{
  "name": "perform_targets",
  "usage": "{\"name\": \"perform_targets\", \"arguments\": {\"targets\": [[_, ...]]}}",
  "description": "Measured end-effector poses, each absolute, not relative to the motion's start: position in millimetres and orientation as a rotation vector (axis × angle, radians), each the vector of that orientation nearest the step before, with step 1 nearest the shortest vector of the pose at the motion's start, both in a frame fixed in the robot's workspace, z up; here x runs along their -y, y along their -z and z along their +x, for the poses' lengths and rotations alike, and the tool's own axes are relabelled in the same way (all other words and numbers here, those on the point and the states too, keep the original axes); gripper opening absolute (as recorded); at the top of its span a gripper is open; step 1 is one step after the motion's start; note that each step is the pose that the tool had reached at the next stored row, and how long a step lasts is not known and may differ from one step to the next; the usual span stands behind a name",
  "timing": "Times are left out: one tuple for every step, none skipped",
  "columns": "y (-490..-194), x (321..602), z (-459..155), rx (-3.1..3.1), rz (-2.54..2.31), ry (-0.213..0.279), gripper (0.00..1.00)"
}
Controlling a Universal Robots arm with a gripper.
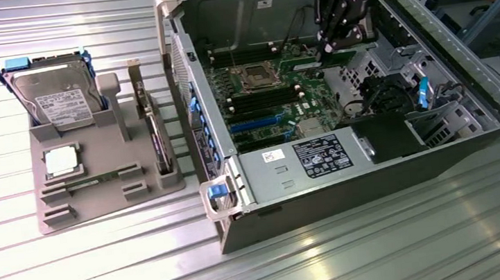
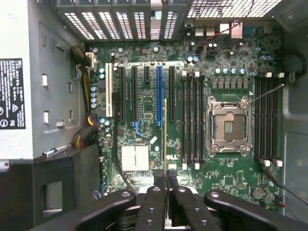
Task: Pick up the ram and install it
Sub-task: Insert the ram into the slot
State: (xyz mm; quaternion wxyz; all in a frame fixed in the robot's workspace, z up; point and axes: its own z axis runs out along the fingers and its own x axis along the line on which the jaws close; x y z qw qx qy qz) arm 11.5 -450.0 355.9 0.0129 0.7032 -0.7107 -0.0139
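Over the motherboard (image 2: 231,185), the gripper (image 2: 165,177) clamps the ram (image 2: 166,134) edge-on.

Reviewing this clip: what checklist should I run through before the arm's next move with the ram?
1. The ram held in the pincer: ok, pinched edge-on.
2. Pincer above the open computer case: ok.
3. Memory slots beside the socket empty: ok.
4. Ram running parallel to those slots: ok.
5. Ram directly over one slot: cannot tell.
6. Slot latches open: cannot tell.
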Motion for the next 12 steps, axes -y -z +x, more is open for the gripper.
{"name": "perform_targets", "arguments": {"targets": [[-352,450,11,2.217,2.189,0.043,0.12],[-349,449,10,2.223,2.183,0.043,0.12],[-348,448,10,2.225,2.18,0.043,0.12],[-346,447,9,2.228,2.178,0.044,0.12],[-343,445,4,2.233,2.173,0.044,0.12],[-340,444,1,2.234,2.171,0.044,0.12],[-336,441,-1,2.235,2.172,0.044,0.12],[-333,438,-5,2.235,2.172,0.044,0.12],[-331,436,-8,2.234,2.172,0.044,0.12],[-329,435,-11,2.234,2.172,0.044,0.12],[-326,433,-12,2.23,2.176,0.044,0.12],[-324,431,-12,2.219,2.187,0.043,0.12]]}}
